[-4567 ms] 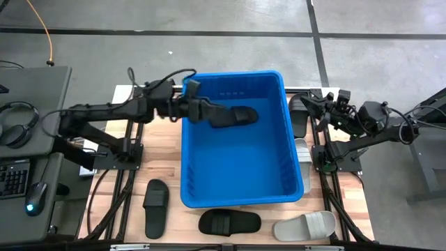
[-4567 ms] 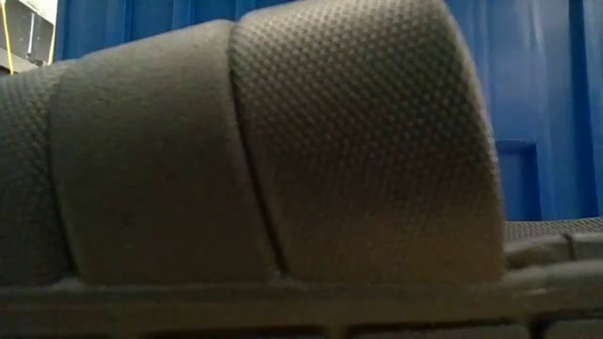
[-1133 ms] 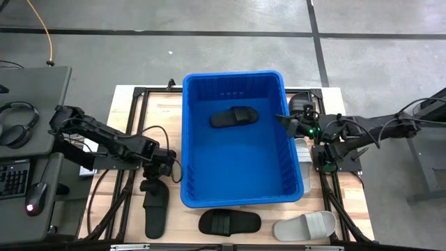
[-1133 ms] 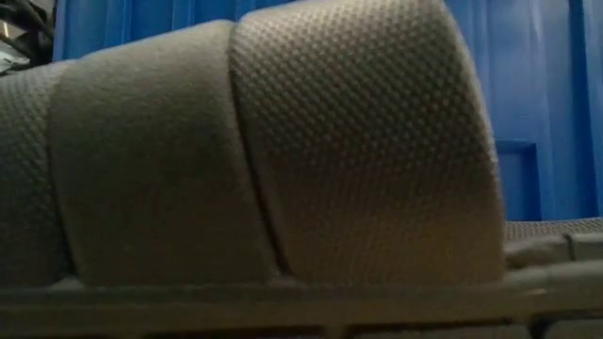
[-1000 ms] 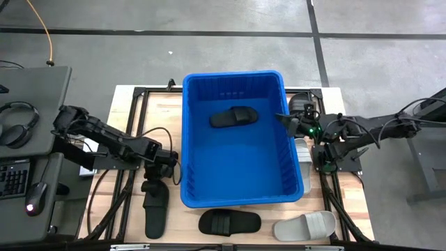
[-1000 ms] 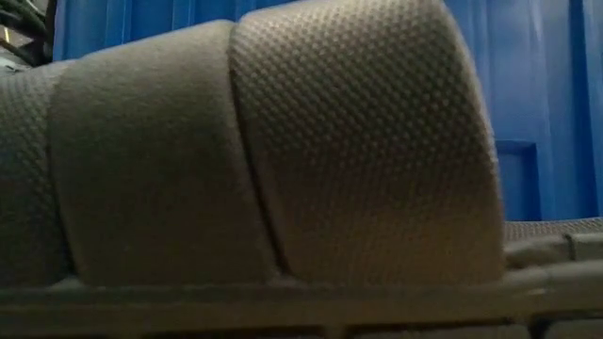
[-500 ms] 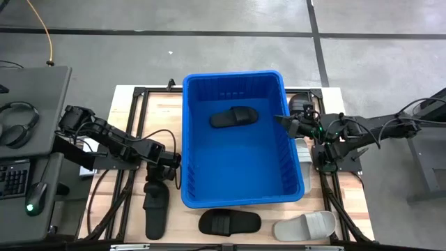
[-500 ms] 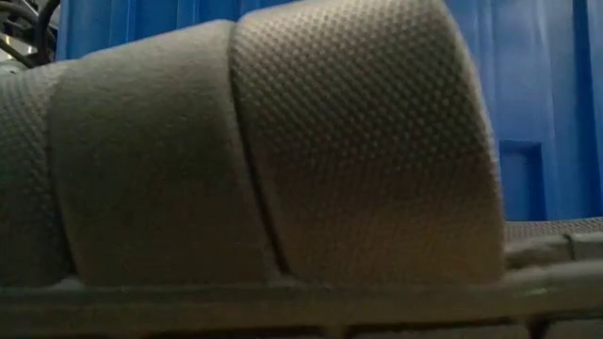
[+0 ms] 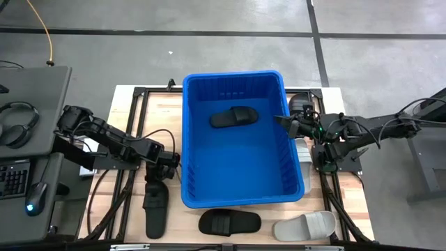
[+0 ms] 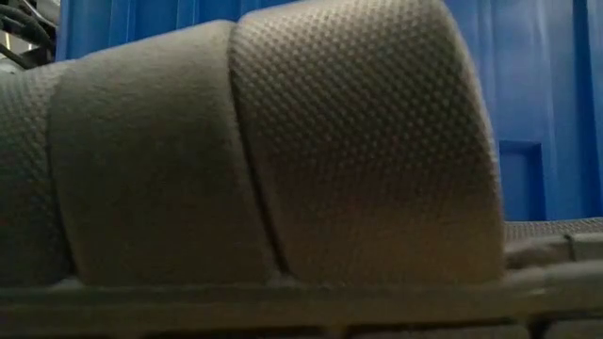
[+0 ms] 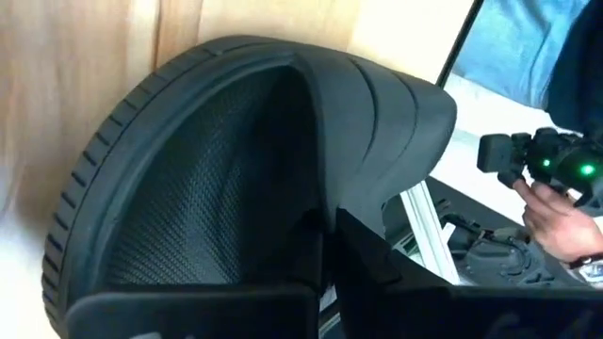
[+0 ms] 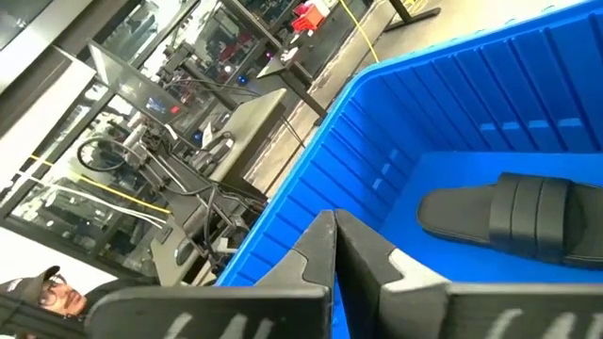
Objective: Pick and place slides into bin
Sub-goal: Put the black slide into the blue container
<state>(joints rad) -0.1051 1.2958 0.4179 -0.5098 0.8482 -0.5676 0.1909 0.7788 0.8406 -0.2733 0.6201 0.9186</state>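
Notably, a black rubber slide's textured strap (image 10: 273, 151) blocks the low view before the blue ribbed plastic bin (image 9: 237, 139), while overhead the left gripper (image 9: 155, 183) clamps another black slide (image 9: 155, 208); right gripper (image 9: 289, 124) closed empty.

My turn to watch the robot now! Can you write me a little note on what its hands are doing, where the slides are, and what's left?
Left gripper: shut on the black slide on the table left of the bin, not lifted yet.
Right gripper: shut, holding nothing, at the bin's right rim.
Done: one black slide in the bin.
Left on the table: the gripped black slide, a black slide in front of the bin, a grey slide beside it, a grey slide right of the bin, and a dark slide behind the right gripper.
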